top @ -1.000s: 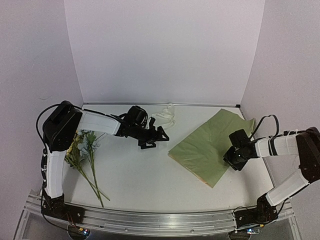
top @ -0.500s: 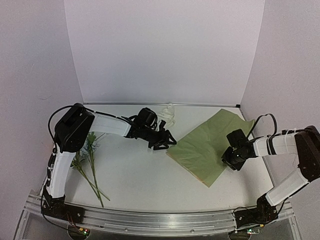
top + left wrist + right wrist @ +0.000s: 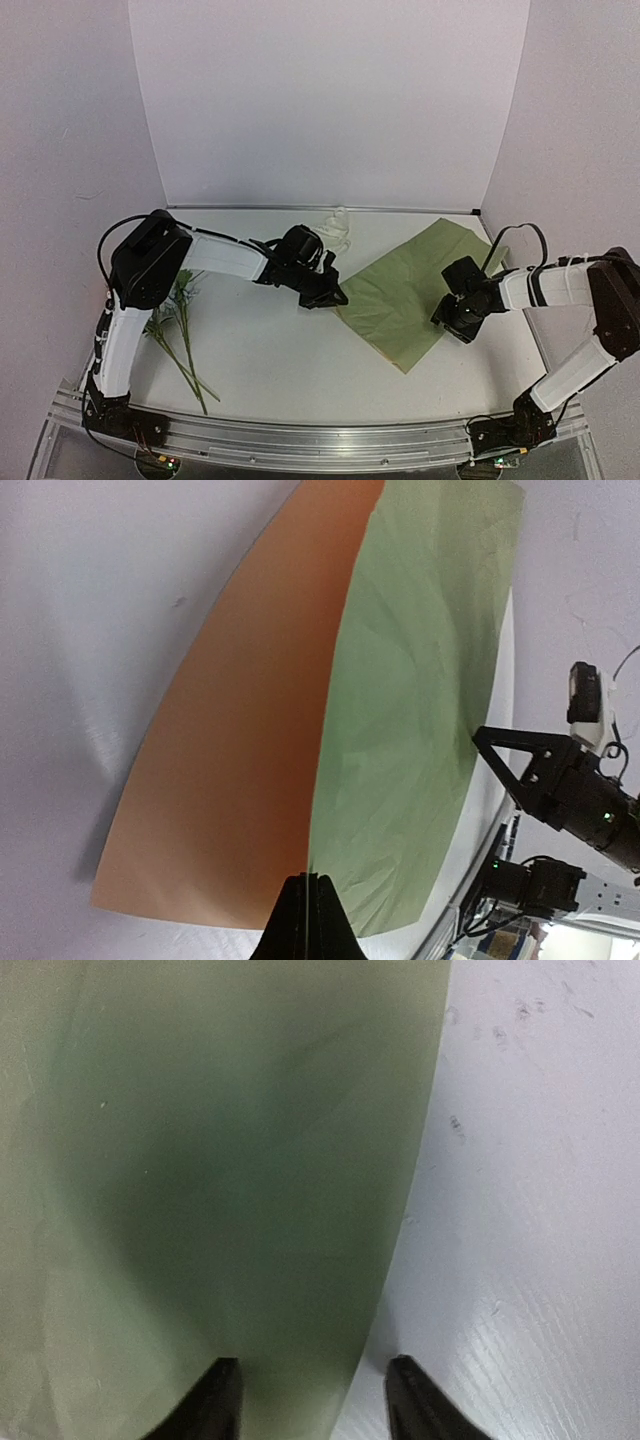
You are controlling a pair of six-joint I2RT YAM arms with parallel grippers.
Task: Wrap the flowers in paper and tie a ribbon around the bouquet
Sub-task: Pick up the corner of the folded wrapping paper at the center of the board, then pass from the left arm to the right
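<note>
While flowers (image 3: 172,305) lie far left on the tabletop (image 3: 280,350): you're laying out the paper (image 3: 415,285), mid-right.
Left fingers (image 3: 298,925): pinched on paper's left corner, tan underside showing.
Right fingers (image 3: 218,1400): apart, seemingly straddling paper's right edge, gripping nothing.
Next: flatten sheet, fetch flowers.

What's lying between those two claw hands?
The green paper, stretching from the left gripper to the right gripper; the top view shows it.

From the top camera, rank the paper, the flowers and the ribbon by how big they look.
1. the paper: by far the largest, a wide flat sheet.
2. the flowers: a long, thin bunch.
3. the ribbon: a small heap near the back wall. It lies farther from the camera, which may shrink it slightly.
</note>
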